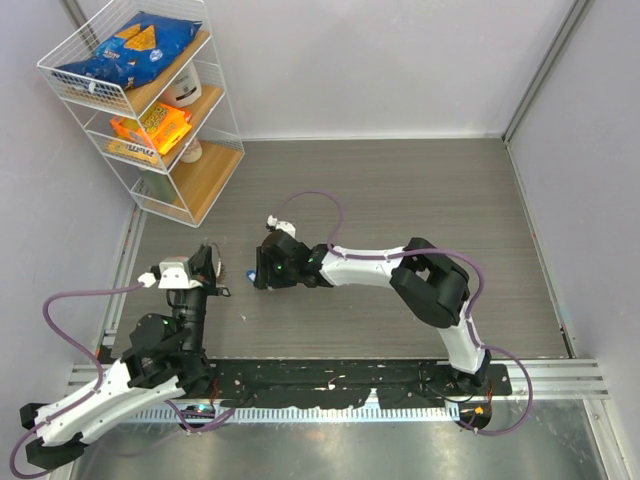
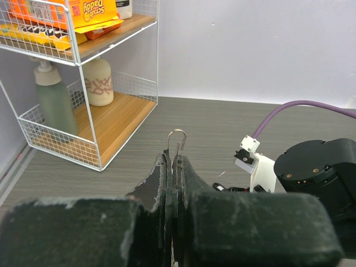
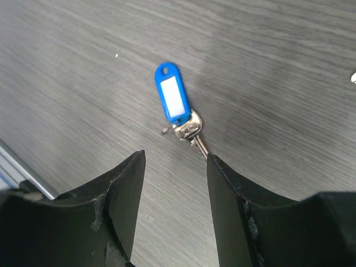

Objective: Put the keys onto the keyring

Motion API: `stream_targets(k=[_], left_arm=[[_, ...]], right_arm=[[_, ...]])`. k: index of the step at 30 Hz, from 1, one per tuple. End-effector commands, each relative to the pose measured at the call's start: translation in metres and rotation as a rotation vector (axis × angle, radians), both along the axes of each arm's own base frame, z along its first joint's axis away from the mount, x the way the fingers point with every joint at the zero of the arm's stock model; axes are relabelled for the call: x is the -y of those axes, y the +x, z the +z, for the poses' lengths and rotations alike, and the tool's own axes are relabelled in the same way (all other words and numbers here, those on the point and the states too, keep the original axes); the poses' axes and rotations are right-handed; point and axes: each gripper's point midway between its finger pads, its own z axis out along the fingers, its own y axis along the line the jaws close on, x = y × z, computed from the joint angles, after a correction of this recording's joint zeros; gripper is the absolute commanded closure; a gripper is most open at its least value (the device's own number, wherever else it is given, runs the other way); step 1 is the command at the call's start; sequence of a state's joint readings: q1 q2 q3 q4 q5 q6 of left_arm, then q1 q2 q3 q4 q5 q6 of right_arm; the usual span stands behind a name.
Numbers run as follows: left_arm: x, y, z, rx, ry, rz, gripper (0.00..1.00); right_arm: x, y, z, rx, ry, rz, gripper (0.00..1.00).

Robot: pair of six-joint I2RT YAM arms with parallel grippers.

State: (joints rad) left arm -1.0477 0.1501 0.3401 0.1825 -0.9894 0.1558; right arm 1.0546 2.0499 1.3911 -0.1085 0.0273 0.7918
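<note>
Keys (image 3: 188, 129) lay flat on the table (image 3: 278, 67), bunched at a blue tag (image 3: 172, 100). Right gripper (image 3: 175, 158) hung just above the keys, jaws parted, empty. Keyring (image 2: 177, 139) stood upright, off to the keys' side, pinched in the clenched left gripper (image 2: 173, 167). Step judged: picking up the keys. Next move called for a square pinch on the thin blade.

Grey wood-grain table (image 1: 420, 190), its planks running left to right. At the far left corner, standing on it, a white wire rack (image 1: 228, 105) with wooden shelves: a blue snack bag (image 1: 130, 48) on the top one, orange packets (image 1: 150, 130) on the middle one, a pale jar (image 2: 99, 82) and a greenish pump bottle (image 2: 55, 100) on the lowest. Left of centre, lying flat on the table, keys (image 3: 188, 129) bunched with a blue tag (image 3: 173, 99) bearing a white label.
</note>
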Motion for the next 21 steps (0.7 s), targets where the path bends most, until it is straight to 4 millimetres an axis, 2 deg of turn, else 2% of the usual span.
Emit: stream_targets(k=[1,7,13,21], left_arm=[[-0.007,-0.001,0.01,0.026,-0.062,0.028,1.0],[-0.006,-0.001,0.011,0.03,-0.07,0.018,1.0],[-0.007,-0.002,0.011,0.033,-0.078,0.014,1.0],[-0.008,-0.003,0.011,0.035,-0.085,0.013,1.0]], right_arm=[[-0.017,0.018,0.026,0.038,0.061,-0.092,0.46],[-0.022,0.021,0.026,0.033,0.069,-0.112,0.49],[-0.029,0.015,0.024,0.022,0.059,-0.103,0.51],[-0.028,0.012,0.015,0.004,0.044,-0.122,0.53]])
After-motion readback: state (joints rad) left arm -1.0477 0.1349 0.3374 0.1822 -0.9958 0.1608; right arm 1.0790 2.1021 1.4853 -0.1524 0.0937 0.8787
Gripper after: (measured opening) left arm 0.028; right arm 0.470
